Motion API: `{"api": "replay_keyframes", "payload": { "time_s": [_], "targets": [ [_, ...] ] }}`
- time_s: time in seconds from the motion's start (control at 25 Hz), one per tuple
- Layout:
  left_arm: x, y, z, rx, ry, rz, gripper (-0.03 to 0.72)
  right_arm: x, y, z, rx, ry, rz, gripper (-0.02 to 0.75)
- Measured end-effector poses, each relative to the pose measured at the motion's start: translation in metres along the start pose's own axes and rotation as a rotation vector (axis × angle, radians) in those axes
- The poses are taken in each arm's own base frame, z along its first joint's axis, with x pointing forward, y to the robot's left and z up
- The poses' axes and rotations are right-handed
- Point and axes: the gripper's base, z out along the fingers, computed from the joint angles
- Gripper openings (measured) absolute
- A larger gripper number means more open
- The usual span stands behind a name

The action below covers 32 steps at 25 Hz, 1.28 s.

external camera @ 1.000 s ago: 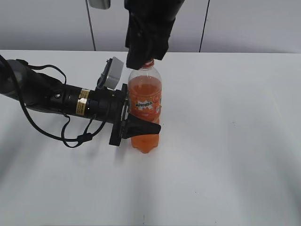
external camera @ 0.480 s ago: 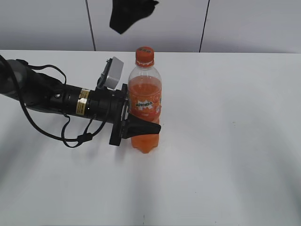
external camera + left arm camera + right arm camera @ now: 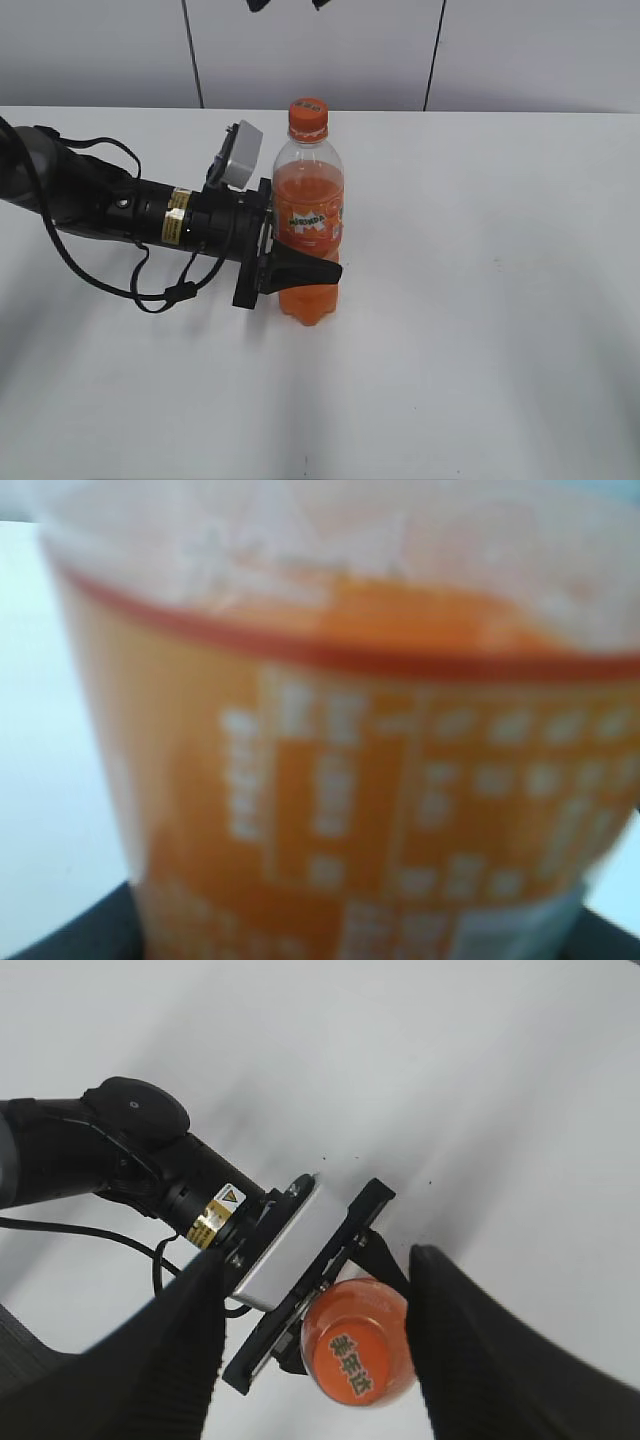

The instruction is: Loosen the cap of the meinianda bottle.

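The white table (image 3: 500, 350) carries the meinianda bottle (image 3: 308, 225), upright. The left gripper (image 3: 298, 272) is clamped around the bottle's lower body, below the label, presumably to stop it turning. The cap (image 3: 308, 117) sits on the neck, uncovered. High above it, the right gripper (image 3: 312, 1345) hangs with fingers spread, holding nothing (a second ago it enclosed the cap; it has since risen clear).

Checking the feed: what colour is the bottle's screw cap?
Orange with dark print on top, on the small round plastic screw cap; right wrist view shows it best.
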Motion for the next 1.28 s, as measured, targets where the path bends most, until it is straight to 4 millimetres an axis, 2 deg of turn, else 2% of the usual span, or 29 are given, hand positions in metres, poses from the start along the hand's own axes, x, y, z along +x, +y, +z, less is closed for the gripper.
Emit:
{"api": "replay_keyframes", "payload": {
  "time_s": [0.2, 0.44, 0.76, 1.04, 1.28],
  "targets": [
    [0.000, 0.000, 0.000, -0.001, -0.001, -0.014, 0.413, 0.014, -0.004, -0.008, 0.044, 0.029, 0.151, 0.432],
    [0.000, 0.000, 0.000, -0.002, 0.000, -0.014, 0.413, 0.027, -0.007, 0.004, 0.063, 0.089, 0.274, 0.432],
    [0.000, 0.000, 0.000, -0.002, 0.000, -0.015, 0.413, 0.029, -0.008, 0.008, 0.069, 0.102, 0.316, 0.432],
    [0.000, 0.000, 0.000, -0.002, 0.000, -0.015, 0.413, 0.032, -0.009, 0.035, 0.057, 0.163, 0.342, 0.432],
    [0.000, 0.000, 0.000, -0.001, -0.001, -0.016, 0.413, 0.032, -0.009, 0.036, 0.054, 0.167, 0.344, 0.433]
  ]
}}
